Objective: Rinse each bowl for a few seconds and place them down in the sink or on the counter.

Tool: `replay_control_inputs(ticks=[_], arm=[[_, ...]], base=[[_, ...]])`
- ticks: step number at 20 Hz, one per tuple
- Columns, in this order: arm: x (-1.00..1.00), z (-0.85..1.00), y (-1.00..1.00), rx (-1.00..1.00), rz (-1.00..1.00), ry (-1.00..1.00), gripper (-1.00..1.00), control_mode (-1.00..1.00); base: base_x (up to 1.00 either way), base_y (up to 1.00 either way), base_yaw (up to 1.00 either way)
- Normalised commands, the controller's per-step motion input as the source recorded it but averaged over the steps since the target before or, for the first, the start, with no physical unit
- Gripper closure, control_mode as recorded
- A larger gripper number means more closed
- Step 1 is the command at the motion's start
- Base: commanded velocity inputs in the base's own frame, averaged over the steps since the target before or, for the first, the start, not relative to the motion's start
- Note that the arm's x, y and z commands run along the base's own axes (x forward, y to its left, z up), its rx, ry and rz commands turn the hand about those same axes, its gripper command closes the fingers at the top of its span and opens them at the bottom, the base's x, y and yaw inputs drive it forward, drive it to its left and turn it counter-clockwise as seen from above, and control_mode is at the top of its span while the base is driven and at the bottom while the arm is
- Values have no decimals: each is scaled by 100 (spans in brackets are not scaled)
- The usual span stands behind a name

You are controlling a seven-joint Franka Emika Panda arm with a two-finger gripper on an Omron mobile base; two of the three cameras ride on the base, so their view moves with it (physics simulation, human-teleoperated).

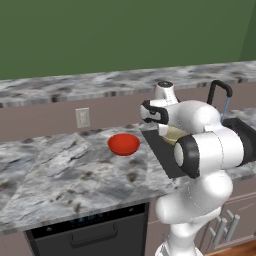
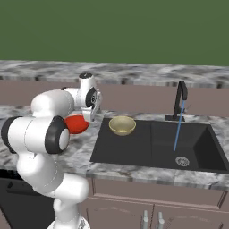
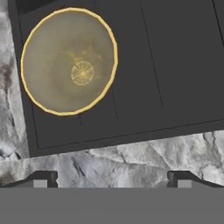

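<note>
The tan bowl (image 2: 122,125) sits upright in the left end of the black sink (image 2: 152,145), empty and apart from the water. In the hand view the tan bowl (image 3: 70,61) lies at the upper left on the sink's drainboard (image 3: 166,65). My gripper (image 3: 112,180) is open and empty, hovering over the counter strip beside the sink rim, short of the bowl. The red bowl (image 1: 123,144) rests on the marbled counter (image 1: 60,170) left of the sink, partly behind my arm in the right base view (image 2: 78,124).
A black arched faucet (image 2: 180,100) stands behind the sink's right half, with a thin stream of water (image 2: 178,129) running down near the silver drain (image 2: 182,161). A wall outlet (image 1: 82,117) is on the backsplash. A dishwasher front (image 1: 90,235) sits under the counter.
</note>
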Motion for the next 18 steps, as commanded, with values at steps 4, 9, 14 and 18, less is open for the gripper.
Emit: replay_control_inputs(ticks=[4, 9, 14, 18], arm=[[-33, 15, 7, 0, 18, 0, -100, -100], [-41, 2, 0, 0, 16, -1, -100, -100], [-43, 1, 2, 6, 15, -8, -100, -100], [-18, 16, 9, 2, 19, -9, -100, -100]], base=[[0, 0, 0], [0, 0, 0], [0, 0, 0], [0, 0, 0]])
